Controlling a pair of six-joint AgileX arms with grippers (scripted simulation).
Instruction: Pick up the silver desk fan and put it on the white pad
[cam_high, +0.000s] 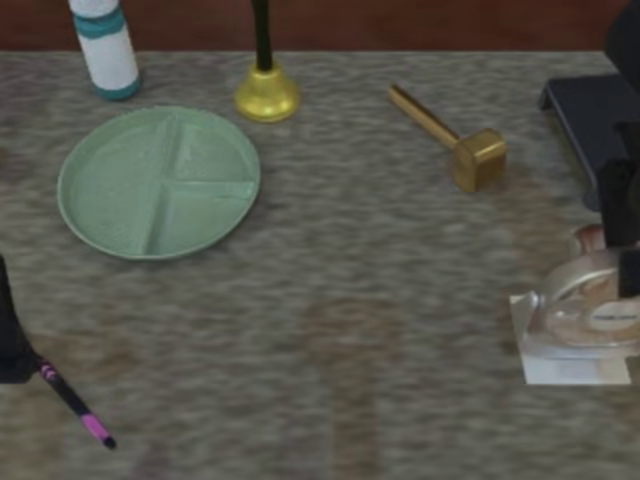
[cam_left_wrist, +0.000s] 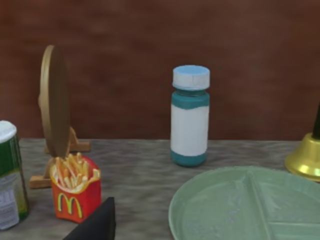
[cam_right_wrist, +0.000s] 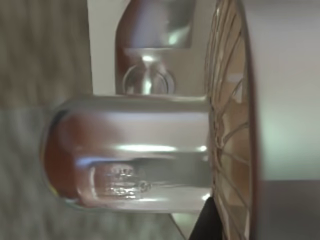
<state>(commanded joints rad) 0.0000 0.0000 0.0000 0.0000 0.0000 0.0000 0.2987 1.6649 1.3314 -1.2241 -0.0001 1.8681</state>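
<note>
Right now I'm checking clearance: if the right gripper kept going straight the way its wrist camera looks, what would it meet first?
The silver desk fan: its motor housing fills the view directly ahead, over the white pad. Depth is hard to judge.

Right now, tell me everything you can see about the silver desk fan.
The shiny chrome silver desk fan sits at the table's right edge on the thin white square pad. The top view shows its round ring-shaped head; the right wrist view shows a bulbous mirror-like motor housing, a wire grille and a small base behind. My right arm's dark tool overlaps it from above; whether it grips is not visible.
</note>
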